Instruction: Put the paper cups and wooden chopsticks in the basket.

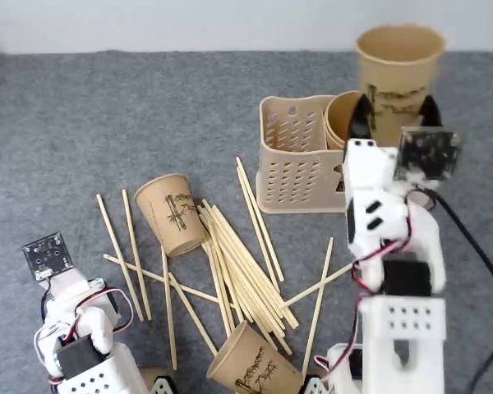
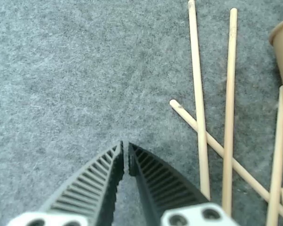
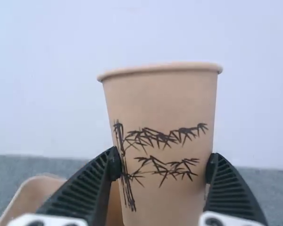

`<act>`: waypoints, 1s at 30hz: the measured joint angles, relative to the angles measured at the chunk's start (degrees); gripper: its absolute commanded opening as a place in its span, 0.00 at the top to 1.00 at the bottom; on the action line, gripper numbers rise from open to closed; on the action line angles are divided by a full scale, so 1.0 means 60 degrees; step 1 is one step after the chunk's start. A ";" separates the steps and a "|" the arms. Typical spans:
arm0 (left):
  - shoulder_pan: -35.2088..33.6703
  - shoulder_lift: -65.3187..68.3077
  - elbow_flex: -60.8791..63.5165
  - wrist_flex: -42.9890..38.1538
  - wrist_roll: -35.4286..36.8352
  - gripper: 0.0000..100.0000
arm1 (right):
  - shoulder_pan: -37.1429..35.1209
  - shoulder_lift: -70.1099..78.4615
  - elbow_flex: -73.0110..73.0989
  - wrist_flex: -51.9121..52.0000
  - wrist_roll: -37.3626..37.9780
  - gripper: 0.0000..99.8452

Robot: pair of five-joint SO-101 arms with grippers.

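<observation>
Right now my right gripper is pinching a tan paper cup printed with black bamboo across its lower wall, upright with the rim up, raised over the beige perforated plastic basket. I judge the cup light, thin-walled and easy to crush, with a smooth taper that could slip, so a mild squeeze across the body suits it better than a hold on the rim. Two nested cups already stand in the basket just below this gripper. Two more lie on their sides on the grey carpeted bench, one well off to the side and one back by my bases: at least five cups in all. The pale wooden chopsticks look stiff, thin and prone to rolling, best taken at mid-length. They number well over a dozen, too overlapped to count exactly. My left gripper is pressed together and empty, with a few sticks just beside it.
</observation>
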 measured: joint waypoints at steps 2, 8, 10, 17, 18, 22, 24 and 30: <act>0.0000 0.0000 0.0000 0.0000 0.0000 0.98 | -0.0088 0.0586 0.0000 -0.0513 0.0000 0.79; 0.0000 0.0000 0.0000 0.0000 0.0000 0.98 | -0.0132 0.2037 0.0000 -0.1670 0.0000 0.79; 0.0000 0.0000 0.0000 0.0000 0.0000 0.98 | -0.0147 0.2330 0.0044 -0.1817 0.0000 0.79; 0.0000 0.0000 0.0000 0.0000 0.0000 0.98 | -0.0322 0.2403 0.0908 -0.1890 0.0000 0.71; 0.0000 0.0000 0.0000 0.0000 0.0000 0.98 | -0.0322 0.2359 0.1040 -0.1890 0.0000 0.67; 0.0000 0.0000 0.0000 0.0000 0.0000 0.98 | -0.0337 0.1963 0.1421 -0.1890 0.0000 0.60; 0.0000 0.0000 0.0000 0.0000 0.0000 0.98 | -0.0337 0.1670 0.1451 -0.1597 0.0000 0.60; 0.0000 0.0000 0.0000 0.0000 0.0000 0.98 | -0.0308 0.0044 0.1451 0.0352 0.0000 0.60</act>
